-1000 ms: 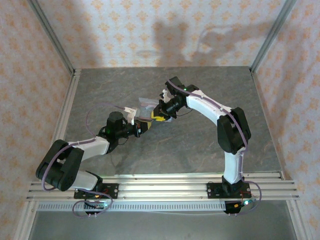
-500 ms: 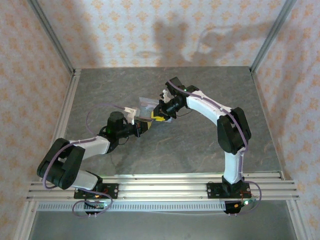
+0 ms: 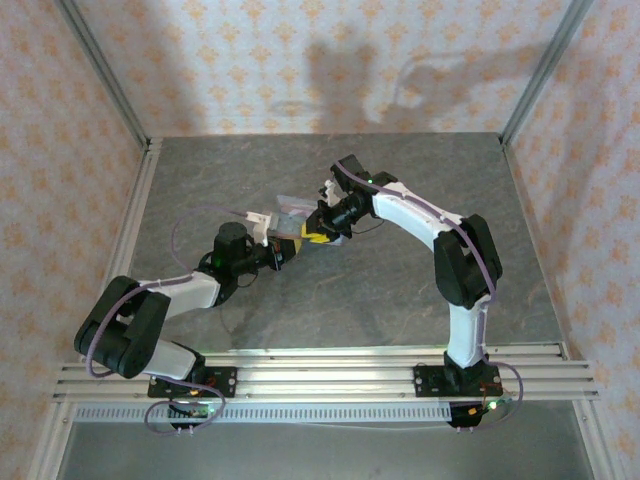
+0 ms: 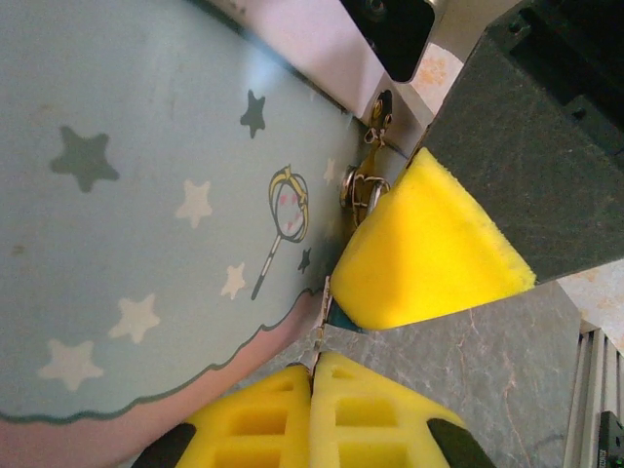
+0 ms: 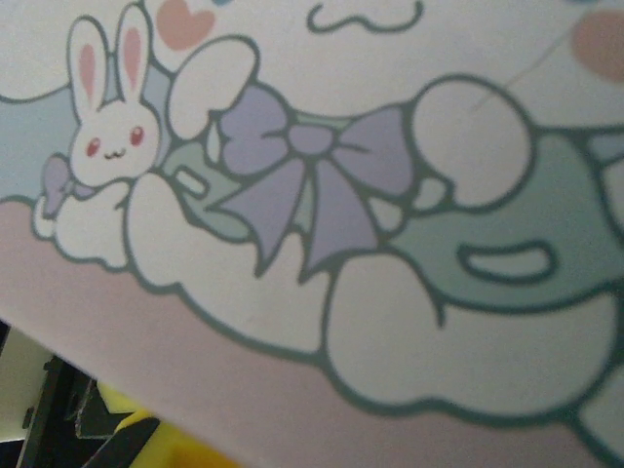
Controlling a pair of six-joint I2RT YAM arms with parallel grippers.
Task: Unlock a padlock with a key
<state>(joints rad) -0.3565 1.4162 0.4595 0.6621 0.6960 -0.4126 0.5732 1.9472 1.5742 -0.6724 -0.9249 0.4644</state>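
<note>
In the left wrist view my left gripper (image 4: 314, 363) has its yellow fingers pressed together on the key (image 4: 323, 310), a thin brass sliver poking out of the tips. The key's tip reaches the padlock (image 4: 337, 318), a small dark bluish sliver at the tin's lower corner. The yellow fingers (image 4: 429, 253) of my right gripper cover most of the padlock and seem to pinch it. In the top view the left gripper (image 3: 287, 250) and right gripper (image 3: 315, 237) meet tip to tip beside the tin.
The light-blue cartoon tin (image 3: 292, 208) stands against both grippers; its starred side (image 4: 146, 195) has a metal clasp (image 4: 366, 185), and its lid (image 5: 390, 195) is close to the right wrist camera. Grey table (image 3: 400, 290) lies all around, with walls at the sides.
My left gripper has crept slightly forward toward the tin and the right gripper's tips. The right arm has hardly moved.
</note>
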